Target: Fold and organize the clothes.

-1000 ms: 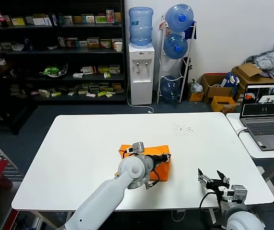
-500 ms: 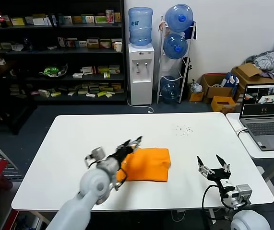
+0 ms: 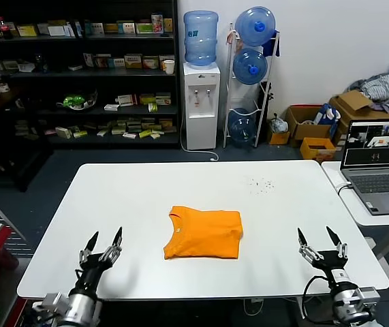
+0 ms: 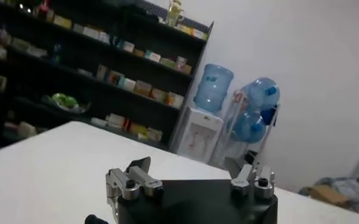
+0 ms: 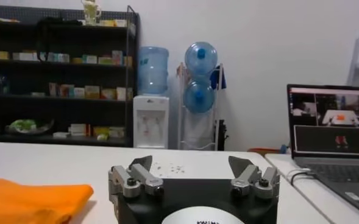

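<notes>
The clothes are one orange T-shirt (image 3: 204,233), folded into a flat rectangle in the middle of the white table (image 3: 133,197), collar toward the left. Part of the T-shirt (image 5: 27,199) also shows in the right wrist view. My left gripper (image 3: 104,240) stands open at the table's front left edge, well away from the shirt. At the front right edge my right gripper (image 3: 322,238) is open too. Both hold nothing. In the wrist views the left gripper (image 4: 188,165) and right gripper (image 5: 191,163) show spread fingers over bare table.
A laptop (image 3: 378,163) sits on a side table to the right. Behind the table stand a water dispenser (image 3: 201,88), a rack of water bottles (image 3: 251,68), dark shelves (image 3: 78,75) and cardboard boxes (image 3: 317,126). Small dark specks (image 3: 260,184) lie on the tabletop.
My left gripper let go of the shirt, opened, and drew back from over it to the front left edge. The right gripper shifted slightly right. The shirt now lies flat.
</notes>
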